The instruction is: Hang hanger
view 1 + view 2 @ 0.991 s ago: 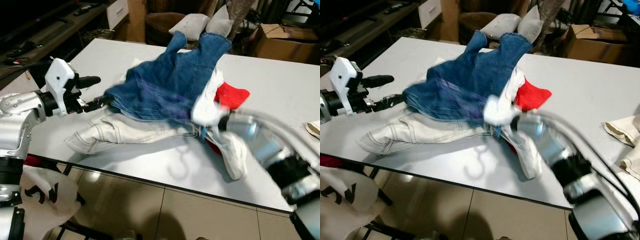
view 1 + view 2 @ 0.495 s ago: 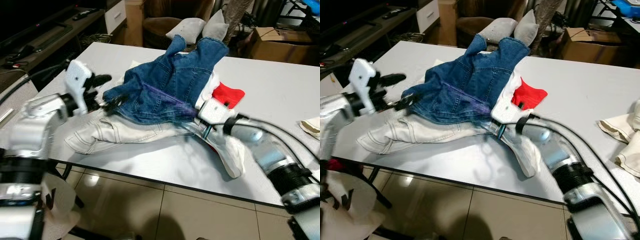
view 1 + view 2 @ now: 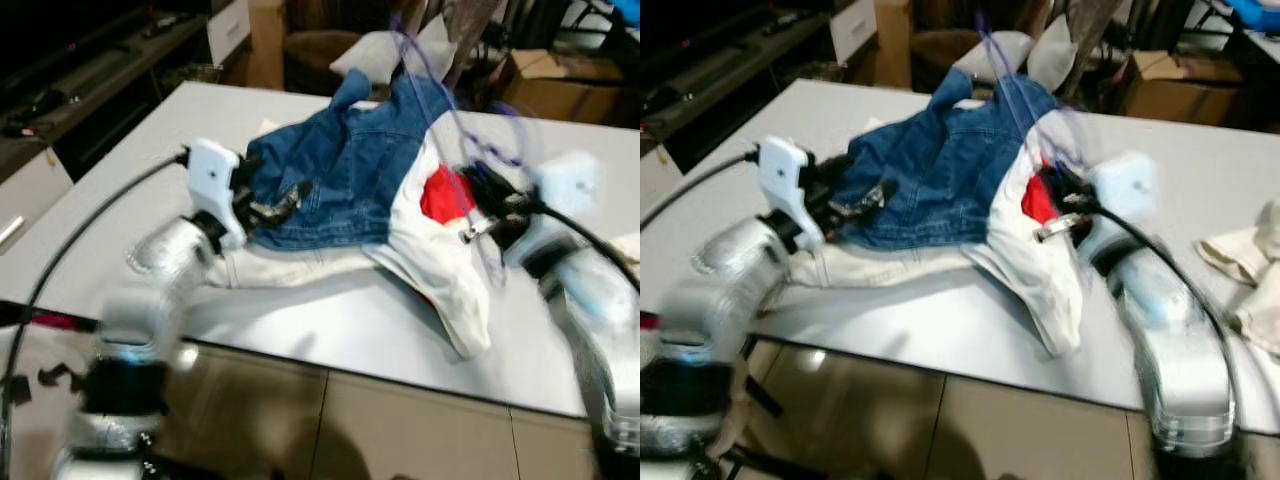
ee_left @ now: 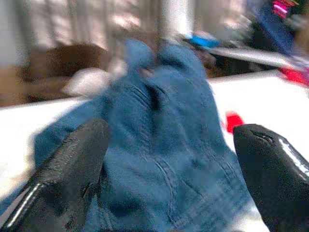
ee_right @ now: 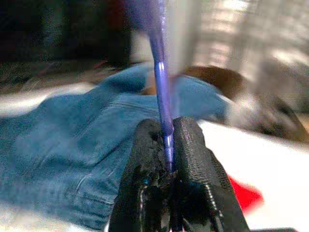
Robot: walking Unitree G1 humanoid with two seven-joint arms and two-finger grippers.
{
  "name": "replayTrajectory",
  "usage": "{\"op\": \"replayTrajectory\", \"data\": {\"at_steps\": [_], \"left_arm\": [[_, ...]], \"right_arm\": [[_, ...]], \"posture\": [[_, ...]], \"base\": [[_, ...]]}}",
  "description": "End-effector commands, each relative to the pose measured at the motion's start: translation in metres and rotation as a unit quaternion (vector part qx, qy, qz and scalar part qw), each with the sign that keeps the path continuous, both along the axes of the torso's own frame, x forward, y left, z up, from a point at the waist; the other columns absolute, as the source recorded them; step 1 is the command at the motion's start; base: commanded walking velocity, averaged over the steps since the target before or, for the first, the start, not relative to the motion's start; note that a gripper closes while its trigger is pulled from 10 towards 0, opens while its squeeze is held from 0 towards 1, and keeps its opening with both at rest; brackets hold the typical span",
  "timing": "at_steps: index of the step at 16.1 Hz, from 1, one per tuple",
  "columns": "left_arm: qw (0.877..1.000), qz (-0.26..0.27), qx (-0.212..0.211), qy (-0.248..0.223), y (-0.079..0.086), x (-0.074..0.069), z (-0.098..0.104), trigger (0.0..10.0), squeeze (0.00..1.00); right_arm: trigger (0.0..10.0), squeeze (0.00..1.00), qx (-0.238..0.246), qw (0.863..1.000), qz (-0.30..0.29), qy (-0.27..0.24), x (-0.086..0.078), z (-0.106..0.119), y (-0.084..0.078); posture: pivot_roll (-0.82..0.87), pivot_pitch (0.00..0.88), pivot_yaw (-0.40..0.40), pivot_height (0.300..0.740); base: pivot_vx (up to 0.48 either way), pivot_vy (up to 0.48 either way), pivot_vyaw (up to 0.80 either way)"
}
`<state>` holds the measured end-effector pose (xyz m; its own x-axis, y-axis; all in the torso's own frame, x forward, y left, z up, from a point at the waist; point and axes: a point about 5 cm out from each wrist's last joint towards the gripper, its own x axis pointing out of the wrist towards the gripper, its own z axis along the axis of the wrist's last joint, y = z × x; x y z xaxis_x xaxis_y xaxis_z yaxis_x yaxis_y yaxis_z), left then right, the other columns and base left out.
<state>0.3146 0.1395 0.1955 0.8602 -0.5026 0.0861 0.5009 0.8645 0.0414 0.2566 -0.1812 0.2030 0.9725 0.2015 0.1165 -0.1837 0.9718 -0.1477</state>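
A thin purple hanger (image 5: 159,72) rises from my right gripper (image 5: 166,128), which is shut on its rod. That gripper (image 3: 478,195) hovers over the table's right half, beside a red cloth (image 3: 440,195), and the hanger (image 3: 440,90) stands up past the collar of a blue denim jacket (image 3: 350,180). The jacket lies spread on white garments (image 3: 430,270). My left gripper (image 3: 285,200) is at the jacket's left edge, open, with the denim (image 4: 159,121) between and beyond its fingers (image 4: 72,164). Both eye views are blurred.
The clothes lie on a white table (image 3: 330,320) whose near edge drops to a tiled floor (image 3: 350,420). Pillows (image 3: 370,55) and a cardboard box (image 3: 560,85) sit behind it. A cream cloth (image 3: 1250,260) lies at the right edge. A dark low cabinet (image 3: 90,70) runs along the left.
My right gripper has drawn the purple hanger away from above the jacket and swung it up and to the right. My left gripper has moved in to the jacket's left edge.
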Motion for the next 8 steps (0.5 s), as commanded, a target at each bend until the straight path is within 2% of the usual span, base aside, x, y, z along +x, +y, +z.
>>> {"op": "replayTrajectory", "data": {"at_steps": [1,2,4,6,8], "left_arm": [[0.999,0.029,0.003,-0.021,0.0,-0.003,0.006,10.0,0.73],[0.999,0.041,0.005,-0.02,-0.005,-0.008,0.003,10.0,0.73],[0.998,0.056,0.026,-0.02,-0.015,-0.012,-0.006,10.0,0.73],[0.998,0.063,0.014,-0.007,-0.019,-0.016,-0.015,10.0,0.73],[0.997,0.077,0.021,0.006,-0.015,-0.015,-0.026,10.0,0.73]], "right_arm": [[10.0,0.0,-0.008,0.998,-0.054,0.01,-0.008,0.003,-0.009],[10.0,0.0,-0.037,0.994,-0.095,0.034,-0.016,-0.006,-0.012],[10.0,0.0,-0.037,0.989,-0.136,0.053,-0.021,-0.01,-0.012],[10.0,0.0,-0.045,0.987,-0.135,0.079,-0.024,-0.019,-0.005],[10.0,0.0,-0.066,0.986,-0.125,0.084,-0.025,-0.03,-0.001]], "posture": [[-0.11,0.0,0.052,0.74],[-0.11,0.0,0.052,0.74],[-0.11,0.0,0.07,0.74],[-0.11,0.0,0.065,0.74],[-0.11,0.0,0.046,0.74]], "base": [[0.0,0.0,0.0],[0.0,0.0,0.0],[0.0,-0.431,0.0],[0.0,-0.433,0.0],[0.0,-0.379,0.0]]}}
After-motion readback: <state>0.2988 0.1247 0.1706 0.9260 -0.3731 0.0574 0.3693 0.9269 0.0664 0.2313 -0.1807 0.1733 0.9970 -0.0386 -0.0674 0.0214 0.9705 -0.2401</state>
